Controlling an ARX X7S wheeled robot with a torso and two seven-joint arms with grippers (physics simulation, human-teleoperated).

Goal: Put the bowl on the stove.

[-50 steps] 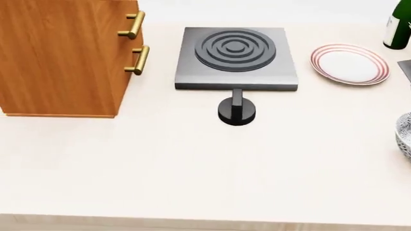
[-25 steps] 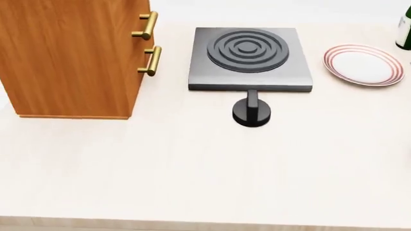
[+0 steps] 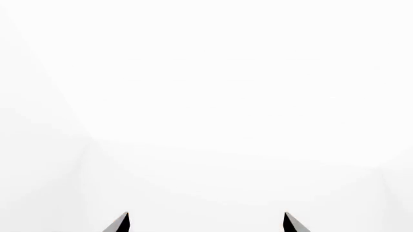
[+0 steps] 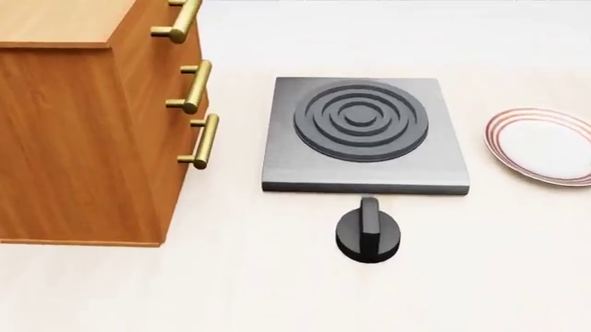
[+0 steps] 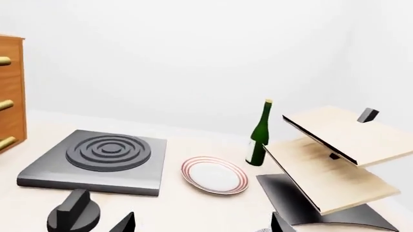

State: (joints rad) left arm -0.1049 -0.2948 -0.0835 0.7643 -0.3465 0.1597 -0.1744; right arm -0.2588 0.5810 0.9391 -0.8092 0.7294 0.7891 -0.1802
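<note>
The left gripper point(image 3: 205, 223) points at blank white, only its two dark fingertips point(image 3: 120, 224) showing, set wide apart and holding nothing. The right gripper point(image 5: 201, 223), likewise spread wide and empty, hangs low over the counter point(image 4: 277, 297) near the black knob point(image 5: 75, 213). Beyond it lie the stove point(image 5: 96, 163), its burner rings bare, then the red-rimmed plate point(image 5: 214, 175), green bottle point(image 5: 258, 134) and tilted wooden shelf point(image 5: 335, 157). The bowl is not clearly in view.

head view shifted: stove point(image 4: 365, 133) lower in frame, third drawer handle point(image 4: 177, 21) visible, bowl gone.
</note>
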